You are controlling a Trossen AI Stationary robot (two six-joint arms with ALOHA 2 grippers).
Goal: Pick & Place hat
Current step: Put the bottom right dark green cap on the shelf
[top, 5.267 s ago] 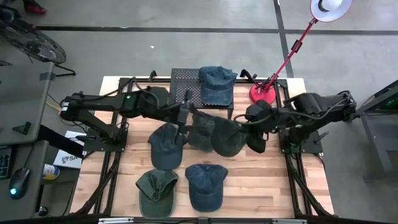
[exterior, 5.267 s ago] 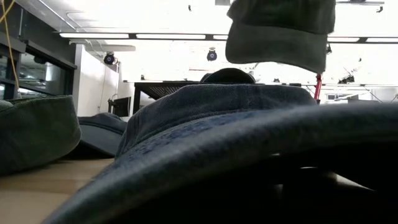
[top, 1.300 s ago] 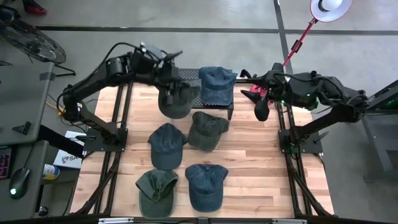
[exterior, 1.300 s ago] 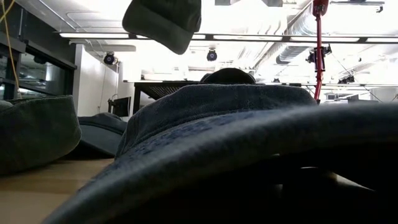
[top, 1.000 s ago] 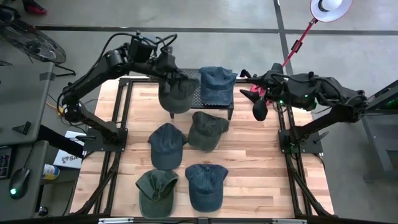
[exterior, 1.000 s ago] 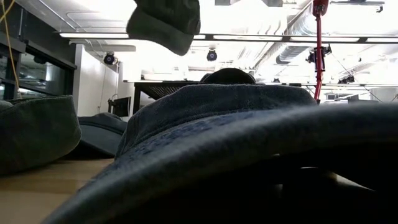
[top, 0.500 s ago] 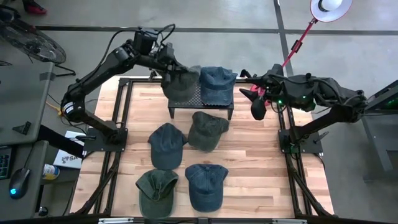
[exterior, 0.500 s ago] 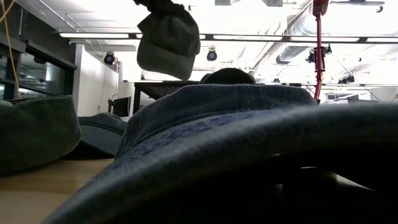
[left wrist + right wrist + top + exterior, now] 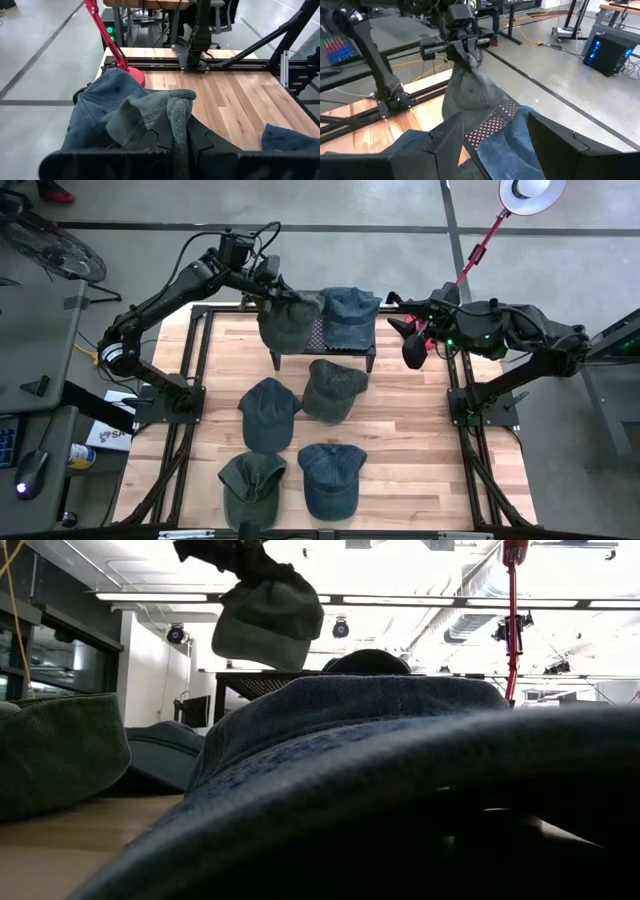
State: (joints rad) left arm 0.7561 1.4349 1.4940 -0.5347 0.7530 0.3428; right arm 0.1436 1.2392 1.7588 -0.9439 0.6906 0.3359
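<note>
The green hat point(image 9: 288, 320) hangs by a bunched fold from the left gripper point(image 9: 268, 285), whose fingers are pinched tight on the fabric, with the crown dangling below them over the black mesh rack point(image 9: 300, 304). Just beside the fingers, on the same rack, rests a blue hat point(image 9: 349, 311).

This looks like the placing step: the hat is carried and poised above the rack, and the next move calls for lowering it onto the mesh clear of the blue hat, then letting go.

The right gripper point(image 9: 408, 340) waits off to the side with its fingers spread and empty.

The right wrist view shows the pinch from the side. The low view is mostly blocked by a near brim point(image 9: 400, 770), so the hat's height above the rack is hard to judge there.
</note>
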